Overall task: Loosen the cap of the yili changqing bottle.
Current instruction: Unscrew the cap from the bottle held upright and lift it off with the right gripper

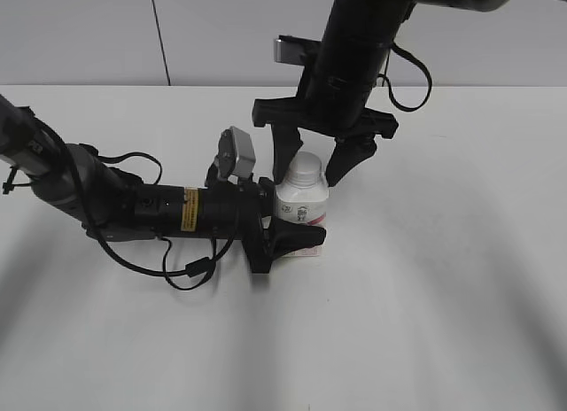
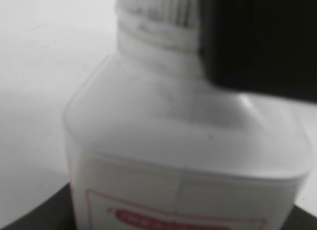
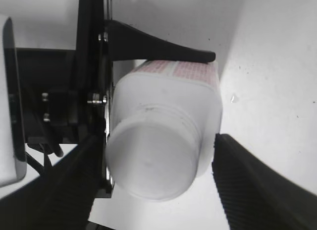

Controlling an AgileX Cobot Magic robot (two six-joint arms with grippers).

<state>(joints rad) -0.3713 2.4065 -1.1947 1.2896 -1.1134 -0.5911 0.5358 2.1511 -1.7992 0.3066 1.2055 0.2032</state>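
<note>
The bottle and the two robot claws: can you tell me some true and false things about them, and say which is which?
1. The bottle stands upright on the table. True.
2. The cap lies on the table beside the bottle. False: it sits on the bottle's neck.
3. The left gripper clamps the bottle's body from the side. True.
4. The right gripper is far away near the wall. False: it hangs over the bottle, a finger on each side of the cap.
5. The bottle's label is blue. False: it is pink-red.
</note>
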